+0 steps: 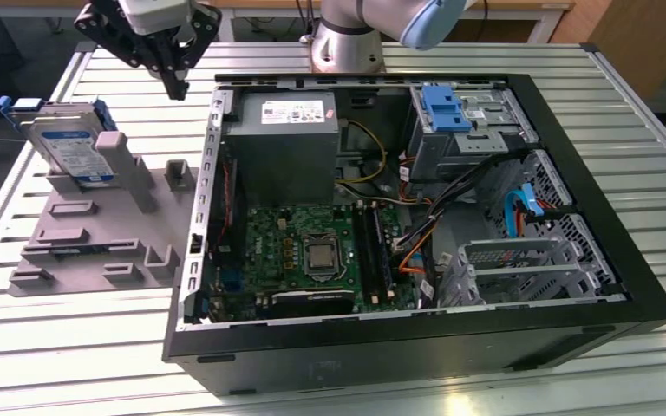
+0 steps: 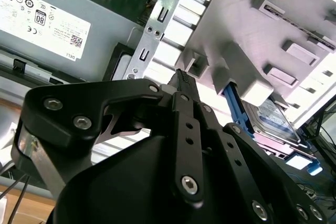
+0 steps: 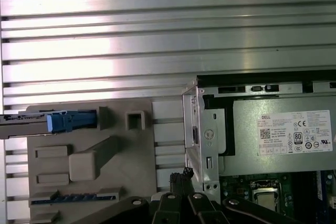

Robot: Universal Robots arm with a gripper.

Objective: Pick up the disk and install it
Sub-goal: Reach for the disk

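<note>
The disk (image 1: 69,149) is a silver drive with a white-and-blue label and a blue rail frame. It stands tilted on edge in a grey holder (image 1: 96,234) at the exterior view's left. My gripper (image 1: 177,89) hangs above the table, between the holder and the computer case and a little behind both. Its fingers are shut to a point with nothing between them. In the second wrist view the gripper (image 2: 181,77) points down near the case wall, with the disk (image 2: 273,119) off to one side. The first wrist view shows the disk (image 3: 31,121) edge-on and the gripper (image 3: 184,174) apart from it.
An open black computer case (image 1: 610,260) lies on the slatted metal table (image 1: 67,347). Inside are a grey power-supply box (image 1: 281,139), a green motherboard (image 1: 298,251), loose cables and a blue plastic bracket (image 1: 447,108) at a drive bay. The robot base (image 1: 345,39) stands behind the case.
</note>
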